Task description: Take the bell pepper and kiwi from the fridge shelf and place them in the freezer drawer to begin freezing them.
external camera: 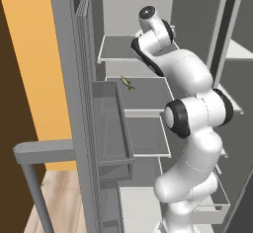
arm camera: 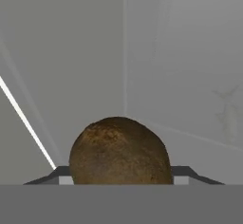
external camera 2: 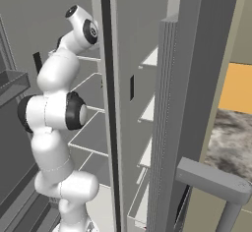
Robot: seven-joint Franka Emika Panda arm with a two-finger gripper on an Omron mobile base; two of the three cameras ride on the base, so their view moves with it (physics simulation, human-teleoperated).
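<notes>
In the hand view the brown kiwi (arm camera: 119, 151) sits right between the dark tips of the pincer (arm camera: 121, 176), which look closed against its sides, inside the pale grey fridge (arm camera: 71, 52) compartment.

glossy white arm (external camera: 190, 79) of rounded segments, black rings at the joints, round black end caps.

Fridge shelf (external camera: 148, 95); thin green-yellow item (external camera: 127, 83)
</notes>
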